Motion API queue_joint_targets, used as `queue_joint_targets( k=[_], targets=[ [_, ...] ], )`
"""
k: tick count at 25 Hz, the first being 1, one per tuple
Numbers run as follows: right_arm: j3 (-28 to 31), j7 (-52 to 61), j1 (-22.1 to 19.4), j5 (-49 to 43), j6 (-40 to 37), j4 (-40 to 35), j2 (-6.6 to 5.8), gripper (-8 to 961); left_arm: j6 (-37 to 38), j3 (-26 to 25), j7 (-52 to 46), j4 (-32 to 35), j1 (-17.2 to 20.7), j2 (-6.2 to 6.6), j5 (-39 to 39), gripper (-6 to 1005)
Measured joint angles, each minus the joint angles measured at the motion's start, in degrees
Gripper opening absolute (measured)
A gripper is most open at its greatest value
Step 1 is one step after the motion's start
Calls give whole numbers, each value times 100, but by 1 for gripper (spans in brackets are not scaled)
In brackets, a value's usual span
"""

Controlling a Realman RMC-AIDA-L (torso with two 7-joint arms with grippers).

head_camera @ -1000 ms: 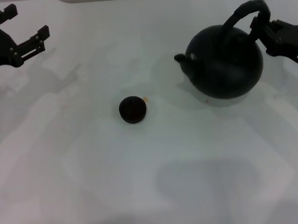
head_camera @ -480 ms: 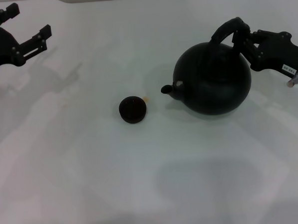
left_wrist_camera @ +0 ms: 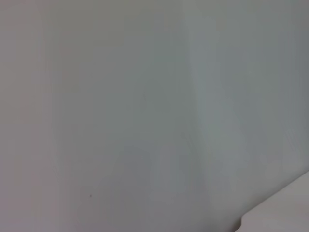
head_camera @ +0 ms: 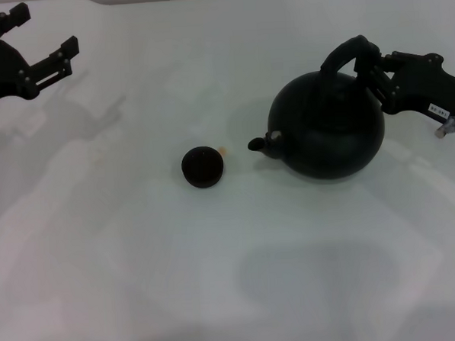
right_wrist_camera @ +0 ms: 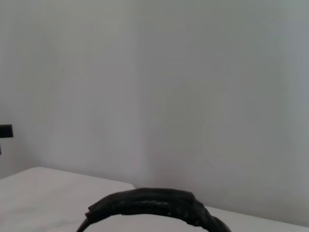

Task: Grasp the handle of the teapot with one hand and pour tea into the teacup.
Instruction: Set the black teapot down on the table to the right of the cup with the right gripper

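1. Black teapot is right of the teacup, spout toward it, near but apart.
2. Right gripper clamps the handle; left gripper is spread, well left of the cup.
3. We judge teapot set-down underway; next, rest it on the table, let go of the handle.

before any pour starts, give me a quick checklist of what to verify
1. Right gripper on the handle: ok, it grips the arch's right side.
2. Teapot spout aimed toward the teacup: ok.
3. Spout over the teacup: not ok, it sits off to the right, a gap between them.
4. Teacup upright: ok.
5. Left gripper clear: ok, parked open far left.
6. Tea level in the teapot: cannot tell.
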Motion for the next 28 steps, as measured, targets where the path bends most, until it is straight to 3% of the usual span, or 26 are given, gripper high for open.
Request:
queue_joint_targets(
  k=[28],
  targets=[
    [150, -306, 41, -2, 42, 236, 0, 116, 16, 24, 2, 1, 5, -9, -5, 861]
  ],
)
